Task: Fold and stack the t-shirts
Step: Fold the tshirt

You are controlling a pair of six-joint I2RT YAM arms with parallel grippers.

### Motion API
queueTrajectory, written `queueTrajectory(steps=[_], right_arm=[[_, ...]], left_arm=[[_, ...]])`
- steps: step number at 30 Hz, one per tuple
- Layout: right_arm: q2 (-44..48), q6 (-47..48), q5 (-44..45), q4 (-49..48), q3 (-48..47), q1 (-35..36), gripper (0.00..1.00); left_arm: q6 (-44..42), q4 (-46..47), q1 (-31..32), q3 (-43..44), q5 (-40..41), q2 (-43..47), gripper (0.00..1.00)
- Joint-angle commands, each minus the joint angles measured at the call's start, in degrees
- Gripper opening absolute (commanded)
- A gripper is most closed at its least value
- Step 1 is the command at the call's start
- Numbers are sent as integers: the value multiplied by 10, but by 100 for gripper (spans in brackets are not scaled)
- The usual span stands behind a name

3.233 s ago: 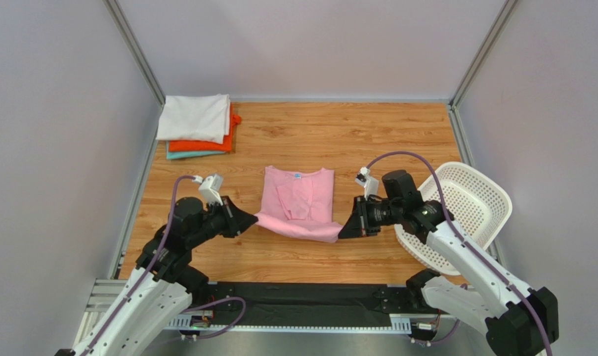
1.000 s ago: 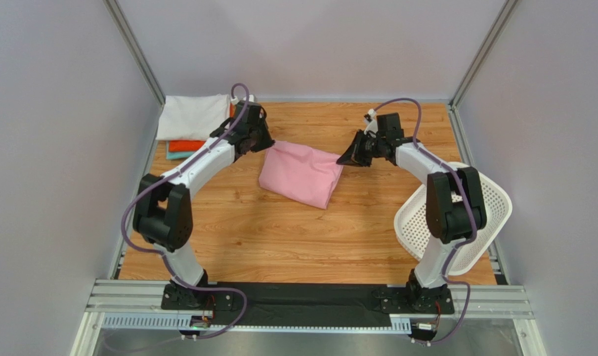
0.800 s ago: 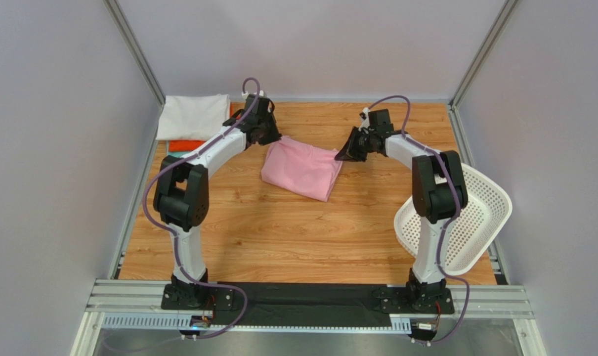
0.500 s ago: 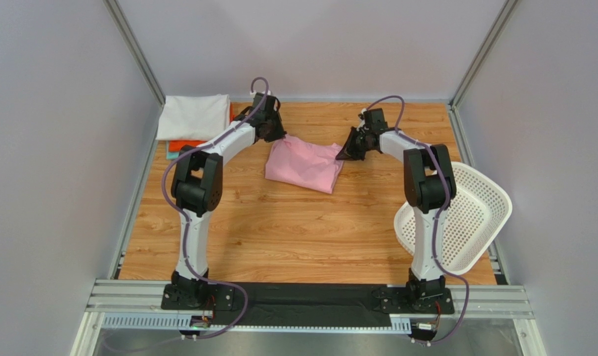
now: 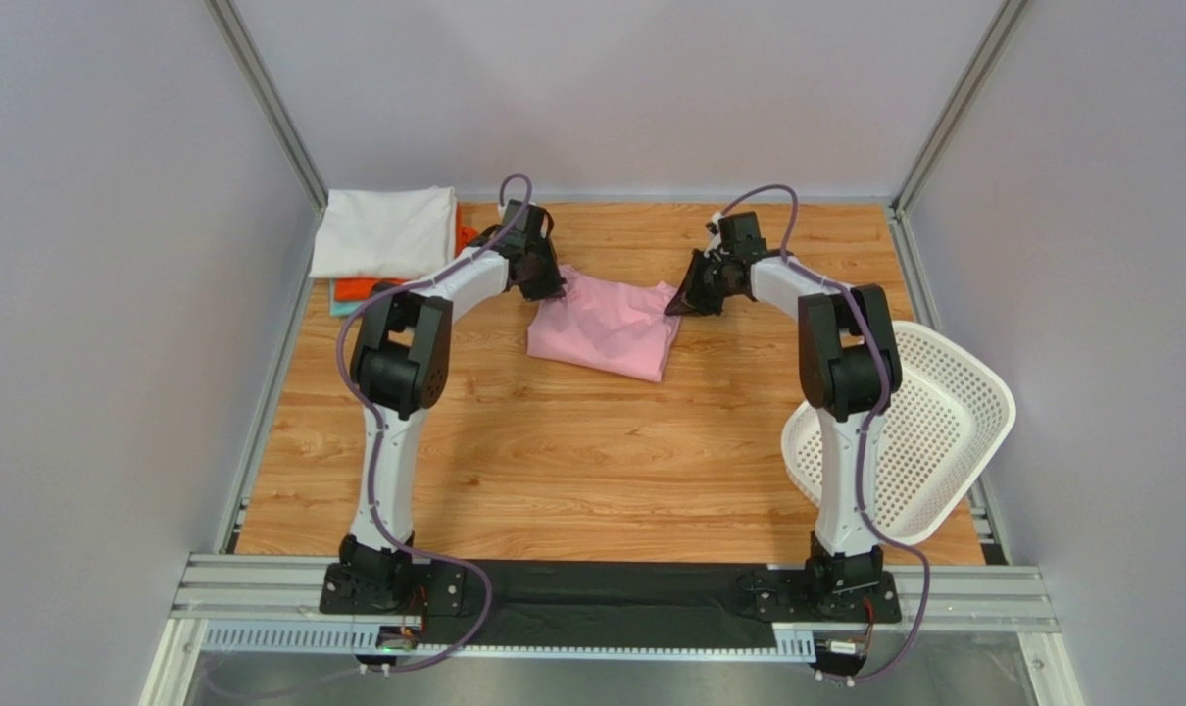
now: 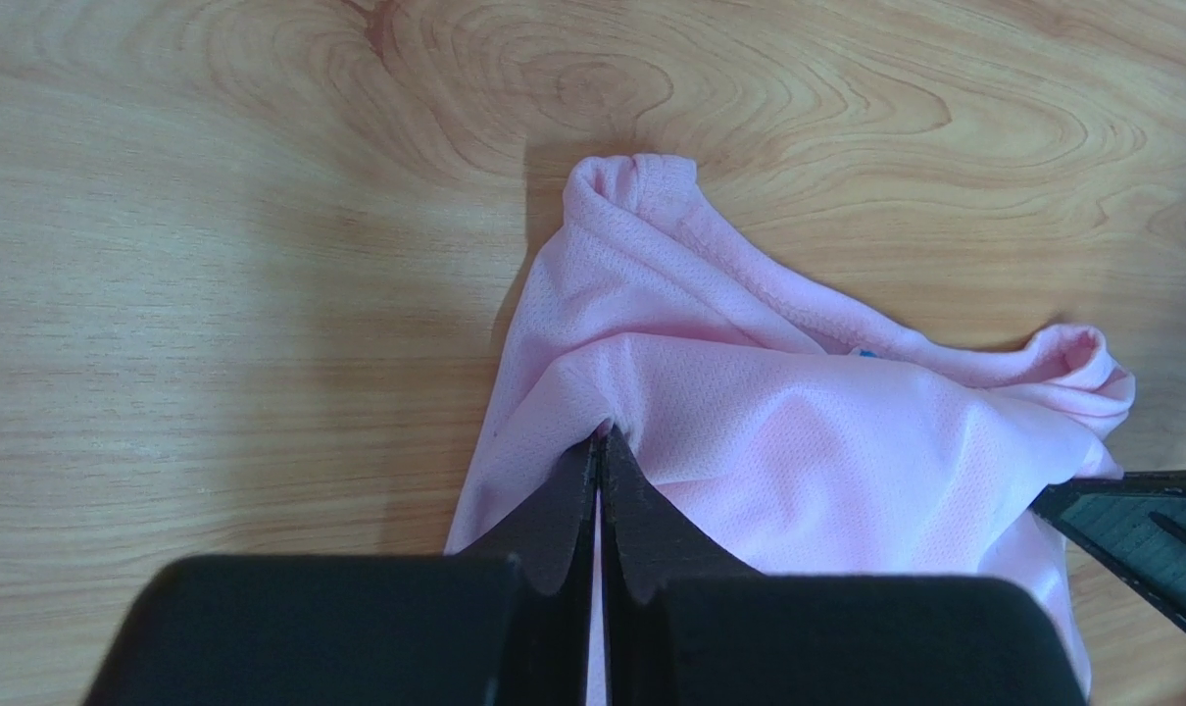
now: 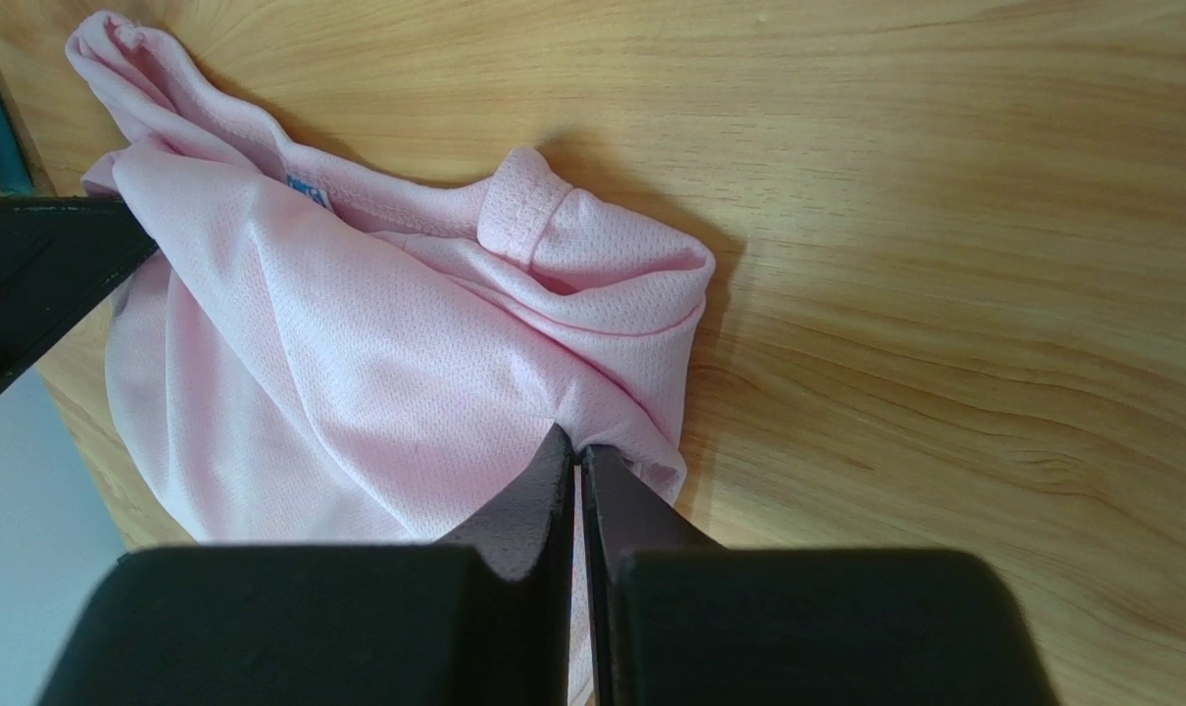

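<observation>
The light pink t-shirt (image 5: pixel 604 327) lies folded over on the wooden table (image 5: pixel 584 456), near the far middle. My left gripper (image 5: pixel 553 291) is shut on its far left corner, seen close in the left wrist view (image 6: pixel 601 434) with pink cloth (image 6: pixel 791 441) pinched between the jaws. My right gripper (image 5: pixel 677 305) is shut on its far right corner, seen in the right wrist view (image 7: pixel 579 439) with the cloth (image 7: pixel 349 383) bunched around it. A stack of folded shirts sits at the far left: white (image 5: pixel 386 231) on top, orange-red (image 5: pixel 359 289) and teal (image 5: pixel 340 305) beneath.
A white perforated basket (image 5: pixel 908 434) leans at the table's right edge. Grey walls and metal frame posts close in the far and side edges. Both arms stretch far out over the table.
Both grippers carried the shirt's near edge away from me and folded it over to the far edge. In the last half second they lowered slightly and the cloth settled.
</observation>
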State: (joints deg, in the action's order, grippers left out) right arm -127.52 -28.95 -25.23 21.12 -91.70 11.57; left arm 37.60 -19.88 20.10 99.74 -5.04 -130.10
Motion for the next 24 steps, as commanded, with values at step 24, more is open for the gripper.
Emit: queueTrajectory(steps=[24], right_arm=[[272,52,78,12,258,84,0]], left_arm=[[71,4,66,-458,109,489,0]])
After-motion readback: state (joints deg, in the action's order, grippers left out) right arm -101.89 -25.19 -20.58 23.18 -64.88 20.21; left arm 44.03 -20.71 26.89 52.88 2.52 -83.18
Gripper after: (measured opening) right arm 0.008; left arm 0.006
